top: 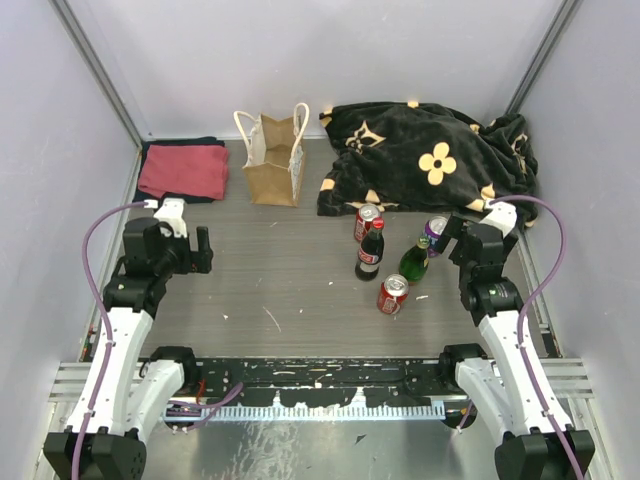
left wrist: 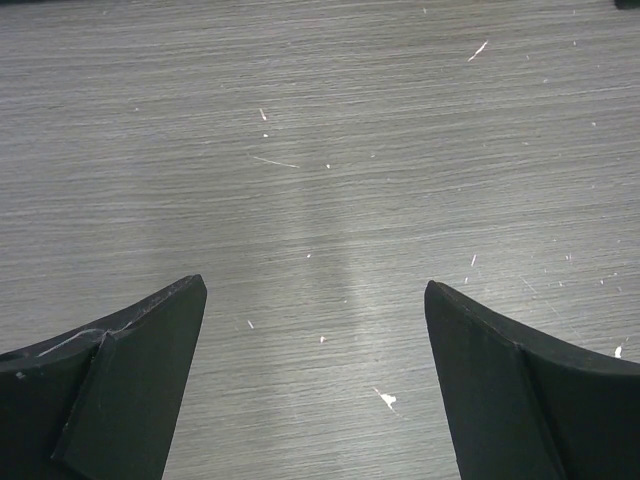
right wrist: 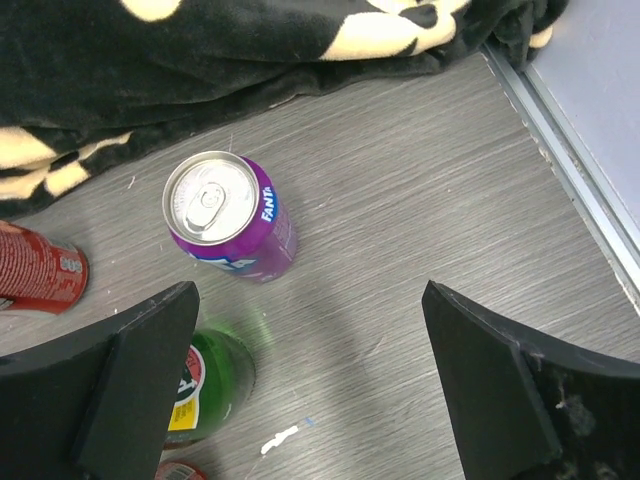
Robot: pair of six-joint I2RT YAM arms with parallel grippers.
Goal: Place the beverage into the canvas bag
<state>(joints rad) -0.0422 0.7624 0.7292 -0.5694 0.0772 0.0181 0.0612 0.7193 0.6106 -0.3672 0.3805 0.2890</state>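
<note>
top external view: the bag [top: 275,160] stands upright at the far side of the table [top: 280,290], its white handles up. it sits between a red towel [top: 185,170] on its left and a black flowered blanket [top: 425,155] near its right. neither arm touches it.

the drinks cluster right of centre, well apart from the bag. a red can [top: 367,222] sits at the blanket's near edge, with a dark bottle [top: 370,252] just beside it. a green bottle [top: 415,260] and a purple can [top: 436,232] are further right, and a second red can [top: 392,294] is nearest the arms.

the left gripper [left wrist: 315,290] is spread wide with nothing between its fingers. it is over bare table on the left side, well apart from drinks and bag.

the right gripper [right wrist: 310,290] is also spread and empty, just beside the purple can. right wrist view shows that can upright with its top sealed, ahead and left of the gap between the fingers. the green bottle is partly hidden behind the left finger.
</note>
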